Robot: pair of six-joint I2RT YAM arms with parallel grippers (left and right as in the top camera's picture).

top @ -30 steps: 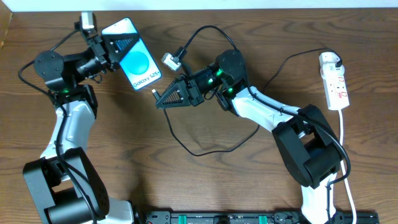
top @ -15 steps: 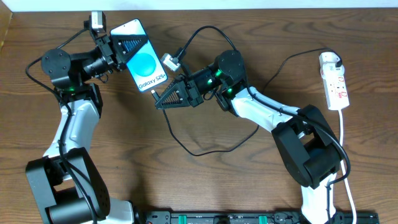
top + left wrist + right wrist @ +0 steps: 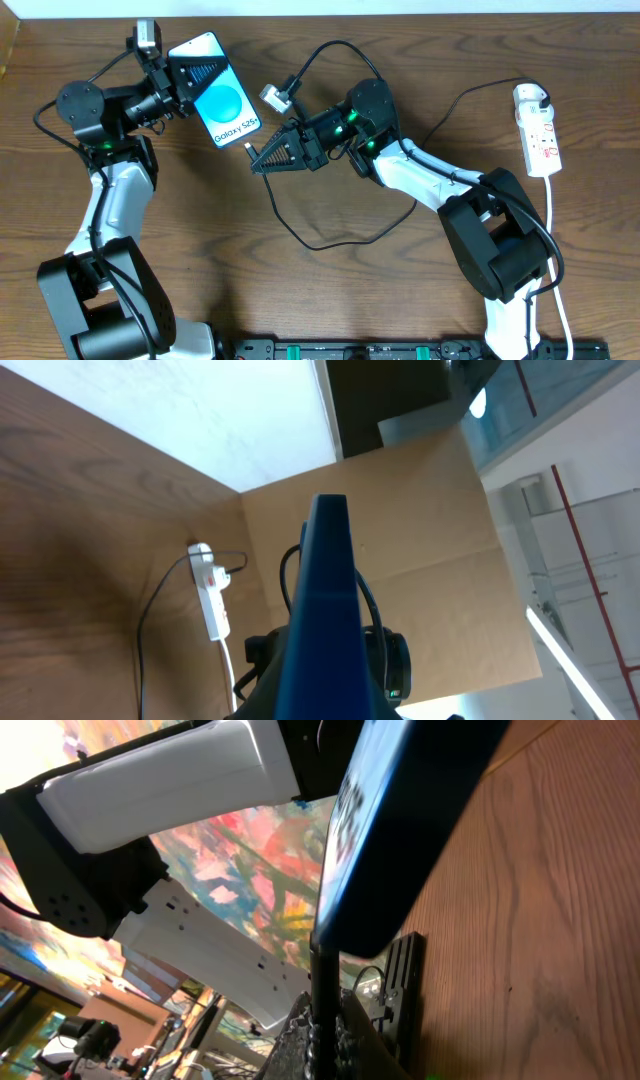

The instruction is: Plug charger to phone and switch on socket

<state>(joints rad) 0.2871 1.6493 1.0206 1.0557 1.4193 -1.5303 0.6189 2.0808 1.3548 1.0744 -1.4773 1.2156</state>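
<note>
**Phone gripped on the left, charger tip pinched just under its lower edge**

On your left, the left gripper [image 3: 200,72] is clamped on the phone [image 3: 224,100], gripping it by its upper end. The phone is tilted, with its blue screen and the "Galaxy" text facing the overhead camera. In the left wrist view you see the phone [image 3: 325,620] edge-on, as a narrow blue slab running up the middle of the picture.

Moving toward the middle, the right gripper [image 3: 258,163] is pinched narrow on the charger [image 3: 300,235], close behind its plug tip [image 3: 247,148]. That tip sits just below the phone's bottom edge. From the right wrist, the thin black lead [image 3: 322,990] rises out of the fingers [image 3: 352,1025] and meets the dark lower edge of the phone [image 3: 400,830]. You cannot tell from these views whether the tip is seated in the port or only touching.

Behind the gripper, the charger's cable loops across the wooden table [image 3: 180,250] below the right arm.

At your far right lies the socket [image 3: 541,138], flat on the table and well apart from both grippers. A white plug [image 3: 530,96] sits at its far end. The switch position is too small to read.
</note>
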